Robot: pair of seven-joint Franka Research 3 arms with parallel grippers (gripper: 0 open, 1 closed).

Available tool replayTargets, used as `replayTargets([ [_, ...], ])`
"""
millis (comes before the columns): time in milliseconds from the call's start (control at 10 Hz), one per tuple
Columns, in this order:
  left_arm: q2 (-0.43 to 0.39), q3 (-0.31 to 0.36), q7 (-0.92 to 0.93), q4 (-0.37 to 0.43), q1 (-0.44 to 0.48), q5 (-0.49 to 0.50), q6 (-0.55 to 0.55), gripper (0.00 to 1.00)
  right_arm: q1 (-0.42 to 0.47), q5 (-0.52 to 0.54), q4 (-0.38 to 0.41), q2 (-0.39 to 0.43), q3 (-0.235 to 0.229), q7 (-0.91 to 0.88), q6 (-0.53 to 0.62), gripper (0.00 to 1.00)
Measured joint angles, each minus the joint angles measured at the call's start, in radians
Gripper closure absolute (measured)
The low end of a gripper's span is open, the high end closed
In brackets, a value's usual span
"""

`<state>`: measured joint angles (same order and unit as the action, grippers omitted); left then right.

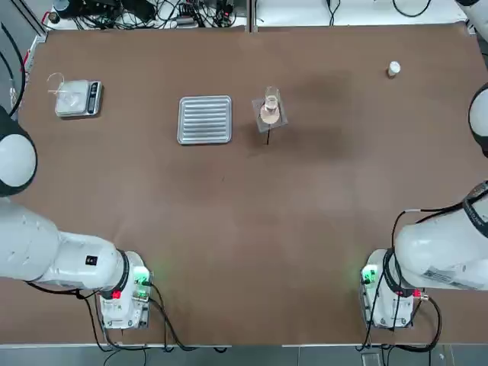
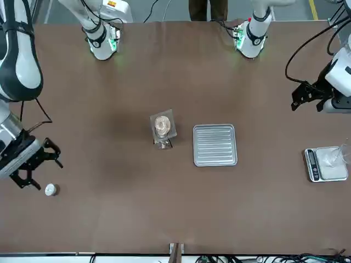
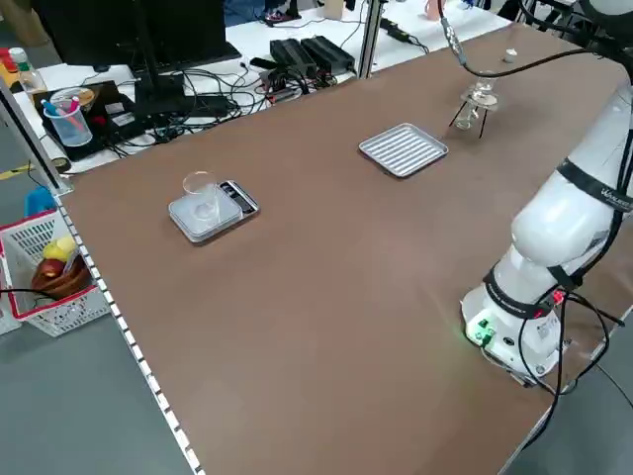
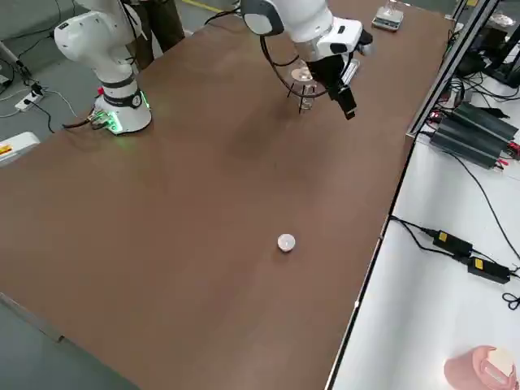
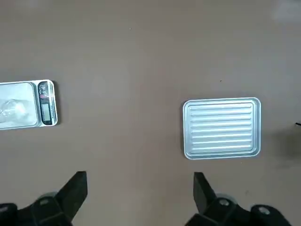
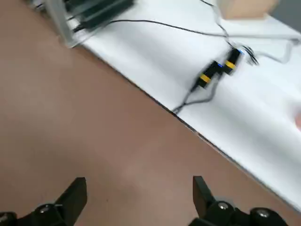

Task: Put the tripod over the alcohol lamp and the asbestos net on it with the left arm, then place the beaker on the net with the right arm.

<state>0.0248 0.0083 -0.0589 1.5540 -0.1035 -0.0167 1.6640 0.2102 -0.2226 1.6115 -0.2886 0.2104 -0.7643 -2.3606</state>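
Observation:
The black wire tripod [image 1: 268,136] stands at mid-table. The grey asbestos net [image 1: 271,114] with its tan disc lies on its ring. A faint clear beaker [image 1: 271,97] rests upright on the net. Under the net the alcohol lamp [image 2: 163,143] is mostly hidden. My left gripper [image 2: 296,97] hangs open and empty near the robot's left table edge, above the scale and looking down on the tray in the left wrist view [image 5: 139,181]. My right gripper [image 2: 45,171] hangs open and empty at the far right, beside the small white bottle [image 2: 50,189].
A ribbed silver tray [image 1: 205,120] lies just left of the tripod. A grey scale [image 1: 76,99] with a clear dish on it sits at the far left. Cables and power bricks lie on the white bench [image 4: 455,244] beyond the table's far edge.

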Motion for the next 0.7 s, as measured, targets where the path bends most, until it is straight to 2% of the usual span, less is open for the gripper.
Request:
replayTargets([
  [300, 0.000, 0.000, 0.000, 0.000, 0.000, 0.000, 0.000, 0.00, 0.003, 0.156, -0.160, -0.060, 0.005, 0.505, 0.172, 0.00],
  [500, 0.000, 0.000, 0.000, 0.000, 0.000, 0.000, 0.000, 0.01, 0.008, 0.177, -0.275, -0.088, 0.006, 0.675, 0.322, 0.00],
  [700, 0.000, 0.000, 0.000, 0.000, 0.000, 0.000, 0.000, 0.01, 0.014, 0.182, -0.331, -0.091, 0.004, 0.750, 0.465, 0.00],
])
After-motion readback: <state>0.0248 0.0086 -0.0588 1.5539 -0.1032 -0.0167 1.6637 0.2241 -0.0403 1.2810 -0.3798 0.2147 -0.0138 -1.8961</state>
